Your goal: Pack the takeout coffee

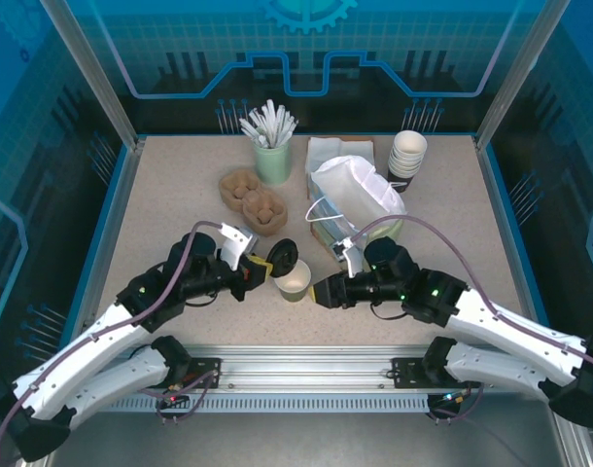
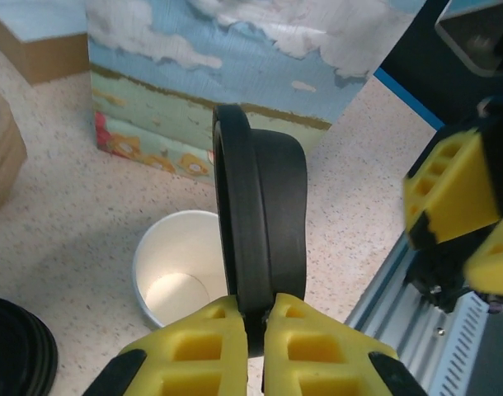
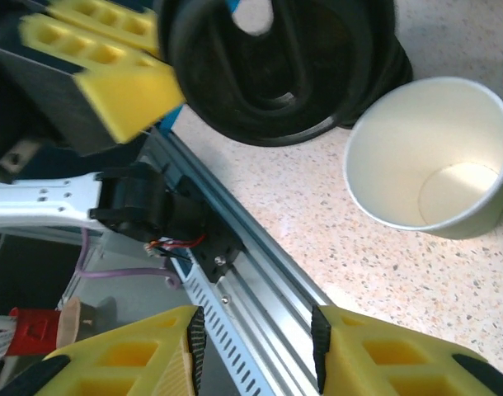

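Note:
A small lidless cup [image 1: 294, 280] with greenish sides and a white, empty inside stands on the table between the two grippers. It also appears in the left wrist view [image 2: 181, 268] and the right wrist view [image 3: 429, 157]. My left gripper [image 1: 265, 269] [image 2: 256, 330] is shut on the rim of a round black lid [image 2: 264, 223] [image 3: 276, 66], held on edge just above and left of the cup. My right gripper [image 1: 322, 290] [image 3: 256, 355] is open and empty, just right of the cup over the tabletop. A lidded takeout coffee is out of view.
The patterned paper bag [image 1: 350, 199] [image 2: 235, 74] stands just behind the cup. A low stack of black lids [image 2: 12, 351] lies left of the cup. Farther back are cardboard carriers [image 1: 253, 199], a green holder of stirrers [image 1: 273, 146], napkins [image 1: 340, 151] and stacked cups [image 1: 406, 156].

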Controlling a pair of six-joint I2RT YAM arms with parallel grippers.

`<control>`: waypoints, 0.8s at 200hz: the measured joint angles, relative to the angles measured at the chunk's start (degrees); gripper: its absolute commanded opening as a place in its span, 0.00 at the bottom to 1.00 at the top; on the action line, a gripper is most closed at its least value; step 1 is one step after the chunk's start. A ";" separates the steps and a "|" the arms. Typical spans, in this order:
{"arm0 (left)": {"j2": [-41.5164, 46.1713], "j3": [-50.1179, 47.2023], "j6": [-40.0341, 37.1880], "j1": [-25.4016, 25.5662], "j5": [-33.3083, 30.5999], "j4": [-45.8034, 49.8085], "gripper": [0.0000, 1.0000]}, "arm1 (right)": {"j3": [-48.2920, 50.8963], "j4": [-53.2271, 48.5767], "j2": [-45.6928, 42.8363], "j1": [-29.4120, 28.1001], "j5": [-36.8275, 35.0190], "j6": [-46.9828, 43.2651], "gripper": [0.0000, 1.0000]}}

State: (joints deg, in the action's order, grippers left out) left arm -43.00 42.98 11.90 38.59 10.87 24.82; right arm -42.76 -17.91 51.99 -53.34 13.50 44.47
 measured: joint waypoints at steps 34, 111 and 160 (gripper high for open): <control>-1.49 -0.04 4.24 -3.98 5.35 0.22 0.09 | 1.64 2.29 2.82 -0.35 -3.93 2.62 0.43; -5.44 -4.31 13.20 -13.49 16.11 -1.75 0.09 | 1.64 3.72 7.67 -0.35 -8.41 4.85 0.49; -6.67 -6.97 17.20 -15.28 21.22 -5.44 0.09 | 2.01 5.22 8.17 -0.22 -9.90 5.35 0.52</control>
State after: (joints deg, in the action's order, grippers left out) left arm -49.67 36.01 29.10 23.31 32.10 19.38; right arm -40.75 -12.69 60.16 -53.56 3.60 49.82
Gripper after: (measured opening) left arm 0.094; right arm 0.517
